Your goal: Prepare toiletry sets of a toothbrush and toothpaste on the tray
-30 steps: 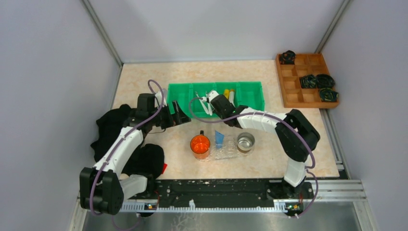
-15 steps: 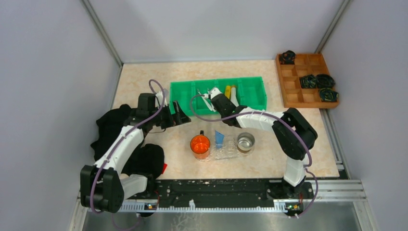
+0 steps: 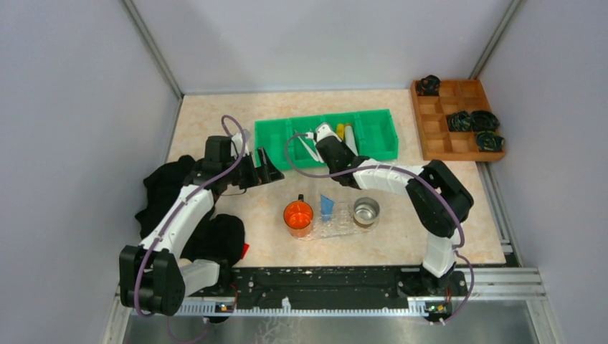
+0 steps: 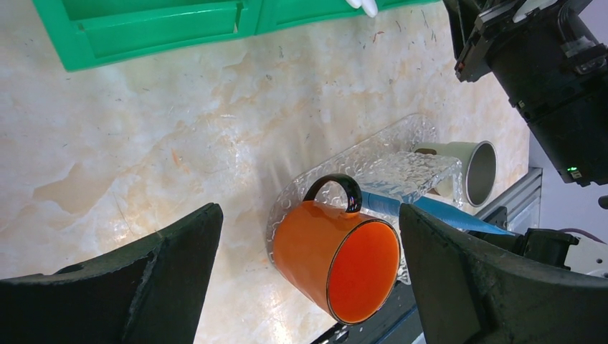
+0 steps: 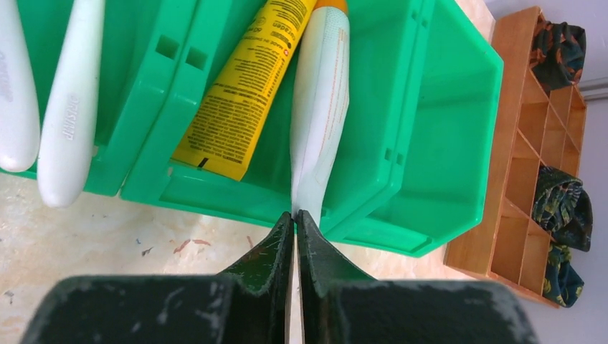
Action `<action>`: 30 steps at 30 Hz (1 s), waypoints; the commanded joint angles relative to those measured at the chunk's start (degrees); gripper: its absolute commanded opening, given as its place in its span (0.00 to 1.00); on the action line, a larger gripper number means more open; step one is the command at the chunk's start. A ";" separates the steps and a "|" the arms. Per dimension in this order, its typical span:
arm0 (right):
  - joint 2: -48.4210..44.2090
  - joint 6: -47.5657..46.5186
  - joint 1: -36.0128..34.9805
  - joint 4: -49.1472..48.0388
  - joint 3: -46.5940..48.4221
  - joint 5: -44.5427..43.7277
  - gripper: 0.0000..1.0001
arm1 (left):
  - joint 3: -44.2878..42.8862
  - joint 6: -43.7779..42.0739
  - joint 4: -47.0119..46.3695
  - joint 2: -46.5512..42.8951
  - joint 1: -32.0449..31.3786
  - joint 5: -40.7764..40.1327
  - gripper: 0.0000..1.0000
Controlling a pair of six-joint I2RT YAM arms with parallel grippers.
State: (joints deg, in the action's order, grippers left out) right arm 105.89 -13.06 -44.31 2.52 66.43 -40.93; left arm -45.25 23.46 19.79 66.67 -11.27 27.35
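Fingers of my right gripper (image 5: 295, 215) are shut, empty, by white toothpaste (image 5: 319, 107) tail, lower centre, in green bin (image 5: 444, 107). Left gripper (image 4: 308, 215) gapes empty toward tray (image 4: 337, 161). Toothbrushes (image 5: 68, 107) cut off upper left.

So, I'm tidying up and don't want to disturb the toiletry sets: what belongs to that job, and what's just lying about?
Belongs: toothbrushes, yellow tube, white tube, blue tube, clear tray, green bin.
Lying about: wooden box, cloth bundles in it, black cloth; orange mug and metal cup, role unclear.

Two toothbrushes (image 5: 16, 93) (image 5: 72, 107), three toothpaste tubes (image 5: 244, 86) (image 5: 319, 107) (image 4: 430, 209)
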 commanded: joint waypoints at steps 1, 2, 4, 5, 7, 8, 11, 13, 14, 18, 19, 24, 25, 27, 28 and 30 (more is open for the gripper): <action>-2.72 1.31 1.72 -3.00 1.91 -1.77 0.02 | -1.58 -1.05 1.32 0.34 -0.16 -0.63 0.99; -3.36 2.08 2.01 -2.67 2.11 -1.22 0.01 | -1.50 -1.05 1.30 0.30 -0.16 -0.67 0.99; -4.91 3.52 2.46 -2.61 2.21 -0.74 0.00 | -1.34 -1.05 1.25 0.21 -0.16 -0.72 0.99; -5.79 4.01 2.54 -2.61 2.34 -0.60 0.00 | -1.29 -1.05 1.27 0.22 -0.16 -0.69 0.99; -7.74 4.72 2.65 -2.61 2.30 -0.25 0.00 | -1.26 -1.05 1.30 0.21 -0.16 -0.71 0.99; -8.64 4.93 2.68 -2.61 2.40 -0.09 0.00 | -1.12 -0.99 1.20 0.21 -0.16 -0.69 0.99; -11.47 5.22 2.71 -1.27 3.06 0.16 0.00 | -0.84 -0.72 0.96 0.13 -0.16 -0.48 0.99; -13.29 5.24 2.76 -0.59 3.65 0.39 0.00 | -0.69 -0.62 0.85 -0.04 -0.16 -0.40 0.99; -14.03 5.24 2.74 -0.21 4.15 0.52 0.00 | -0.61 -0.55 0.80 -0.12 -0.16 -0.36 0.99; -16.18 5.60 3.18 1.23 5.97 2.26 0.00 | -0.24 -0.27 0.51 -0.48 -0.16 -0.18 0.99; -15.94 6.17 3.49 2.08 6.69 2.80 0.00 | -0.07 -0.14 0.49 -0.49 -0.16 -0.05 0.99; -13.66 8.93 4.15 5.43 5.60 6.49 0.46 | 0.50 0.18 0.25 -1.25 -0.16 0.19 0.99; -13.17 9.08 4.27 5.12 4.54 6.81 0.47 | 0.58 0.18 0.29 -1.34 -0.16 0.16 0.99; -11.35 9.27 4.48 5.62 3.29 7.50 0.48 | 0.65 0.18 0.30 -1.46 -0.16 0.19 0.99; -10.26 9.09 4.52 5.77 2.84 7.57 0.48 | 0.69 0.18 0.37 -1.45 -0.16 0.26 0.99; -8.48 8.82 4.50 6.04 2.03 8.19 0.48 | 0.63 0.10 0.40 -1.42 -0.16 0.22 0.99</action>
State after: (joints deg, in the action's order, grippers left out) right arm 93.62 -5.19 -40.29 7.07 70.15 -35.16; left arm -45.17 23.57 20.56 66.28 -11.27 27.05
